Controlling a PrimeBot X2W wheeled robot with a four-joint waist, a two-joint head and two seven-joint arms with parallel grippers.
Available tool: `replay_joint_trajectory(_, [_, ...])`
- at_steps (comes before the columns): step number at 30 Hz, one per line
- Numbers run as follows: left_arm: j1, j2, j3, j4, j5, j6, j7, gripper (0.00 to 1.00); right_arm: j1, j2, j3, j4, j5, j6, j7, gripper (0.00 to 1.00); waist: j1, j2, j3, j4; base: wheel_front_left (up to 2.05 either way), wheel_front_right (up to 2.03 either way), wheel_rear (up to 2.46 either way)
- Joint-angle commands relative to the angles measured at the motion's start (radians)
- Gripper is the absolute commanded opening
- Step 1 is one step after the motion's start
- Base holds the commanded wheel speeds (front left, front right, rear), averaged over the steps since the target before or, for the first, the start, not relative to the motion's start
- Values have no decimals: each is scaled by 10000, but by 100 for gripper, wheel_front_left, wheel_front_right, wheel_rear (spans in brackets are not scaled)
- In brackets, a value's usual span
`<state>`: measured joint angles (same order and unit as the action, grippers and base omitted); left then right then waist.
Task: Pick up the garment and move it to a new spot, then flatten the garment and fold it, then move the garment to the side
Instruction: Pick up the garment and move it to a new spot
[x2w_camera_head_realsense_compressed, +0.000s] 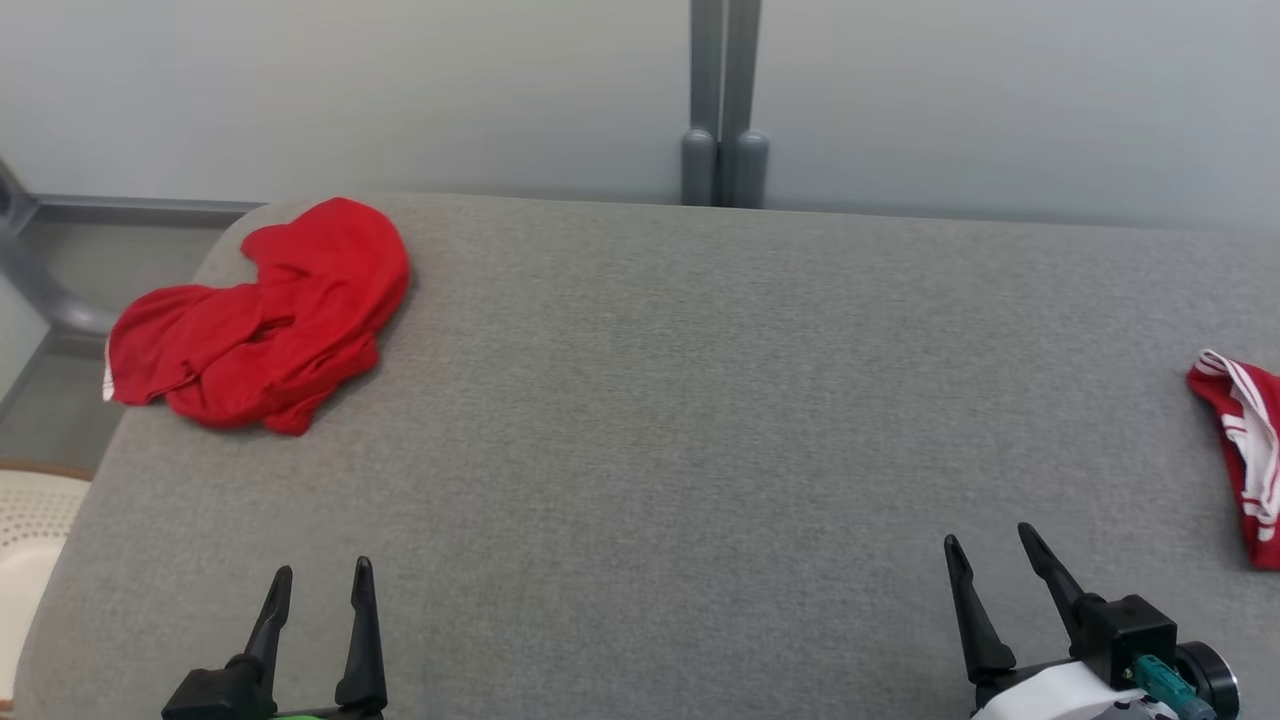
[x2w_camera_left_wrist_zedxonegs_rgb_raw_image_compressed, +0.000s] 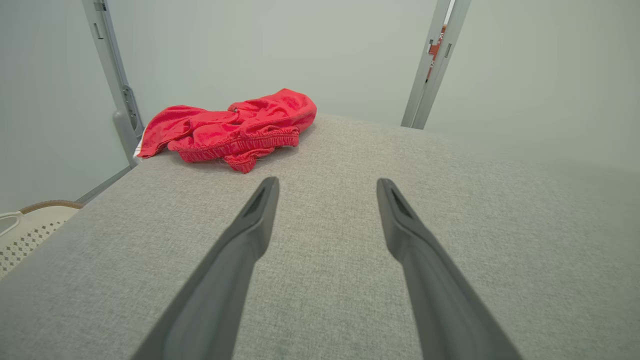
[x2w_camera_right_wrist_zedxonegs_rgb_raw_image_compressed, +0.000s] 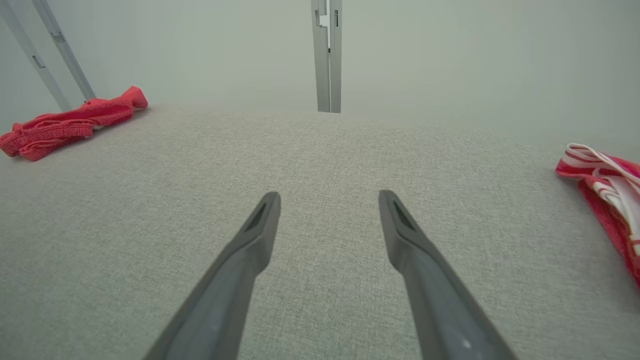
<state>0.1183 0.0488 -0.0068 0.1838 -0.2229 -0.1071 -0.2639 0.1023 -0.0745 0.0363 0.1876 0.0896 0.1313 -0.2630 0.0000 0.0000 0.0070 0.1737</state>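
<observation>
A crumpled red garment (x2w_camera_head_realsense_compressed: 260, 315) lies in a heap at the far left corner of the grey fabric-covered table (x2w_camera_head_realsense_compressed: 700, 400), one lobe hanging over the left edge. The left wrist view has the garment (x2w_camera_left_wrist_zedxonegs_rgb_raw_image_compressed: 235, 130) ahead and a little to the left; in the right wrist view the garment (x2w_camera_right_wrist_zedxonegs_rgb_raw_image_compressed: 65, 122) is far off to the left. My left gripper (x2w_camera_head_realsense_compressed: 322, 566) hovers open near the front edge, well short of the heap, nothing between its fingers (x2w_camera_left_wrist_zedxonegs_rgb_raw_image_compressed: 250, 235). At the front right, my right gripper (x2w_camera_head_realsense_compressed: 988, 534) is open and empty too, its fingers (x2w_camera_right_wrist_zedxonegs_rgb_raw_image_compressed: 250, 240) over bare cloth.
A second red garment with white stripes (x2w_camera_head_realsense_compressed: 1245, 450) lies at the table's right edge, also in the right wrist view (x2w_camera_right_wrist_zedxonegs_rgb_raw_image_compressed: 607, 185). A cream perforated basket (x2w_camera_head_realsense_compressed: 25, 530) sits below the left edge. Grey posts (x2w_camera_head_realsense_compressed: 725, 150) and pale wall panels stand behind the table.
</observation>
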Motion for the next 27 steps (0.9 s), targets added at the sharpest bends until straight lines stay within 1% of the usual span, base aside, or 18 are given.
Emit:
replay_joint_trajectory(1, [90,33,50,3,108,-56,-5,100,-88,-85,20,36,18,-10,-24,100,0,0,18,1093,0,0,0])
replay_joint_trajectory(4, [-9,31,33,-60,53,-64,-5,100,-156,-180,48,39,30,-10,-26,100,0,0,123,1304,0,0,0])
replay_joint_trajectory(7, [-373,31,-51,-130,-164,-65,-5,100,-278,-316,16,-90,59,-10,-24,100,0,0,407,1338,0,0,0])
replay_joint_trajectory(9, [-829,30,-105,-107,-243,-71,-5,100,-385,-451,-130,-170,100,-10,-26,100,0,0,802,1302,0,0,0])
replay_joint_trajectory(11, [-1436,30,-196,250,-375,-88,-5,100,-635,-721,-235,-272,55,-10,-24,100,0,0,1406,1249,0,0,0])
replay_joint_trajectory(12, [-1981,33,-275,625,-345,-115,-3,100,-826,-908,-283,-343,65,-10,-26,100,0,0,1823,1225,0,0,0])
replay_joint_trajectory(14, [-3154,245,-369,1336,-199,-142,18,100,-1223,-1290,-279,-533,92,-10,-24,100,0,0,2664,1113,0,0,0])
replay_joint_trajectory(15, [-3719,229,-358,1663,-300,-131,104,100,-1445,-1482,-254,-645,115,-10,-24,100,0,0,3087,1028,0,0,0])
replay_joint_trajectory(17, [-4984,351,-410,2323,-344,-157,411,100,-1926,-1969,-250,-861,164,-10,-26,100,0,0,4068,811,0,0,0])
replay_joint_trajectory(19, [-6202,441,-315,3111,-446,-27,916,100,-2340,-2375,-412,-1035,241,-10,-24,100,0,0,4946,663,0,0,0])
replay_joint_trajectory(20, [-6876,654,-418,3532,-202,51,1192,100,-2552,-2569,-502,-1133,284,-10,-24,100,0,0,5362,587,0,0,0])
replay_joint_trajectory(23, [-8384,668,-224,4642,-437,224,1824,100,-2906,-2919,-718,-1361,414,-10,-24,100,0,0,6208,395,0,0,0])
replay_joint_trajectory(24, [-8845,816,-244,5075,-344,309,2031,100,-2968,-3009,-748,-1422,434,-10,-24,100,0,0,6427,310,0,0,0])
replay_joint_trajectory(27, [-9753,1023,-125,6294,-493,354,2488,100,-3025,-3091,-680,-1543,519,-10,-24,100,0,0,6687,24,0,0,0])
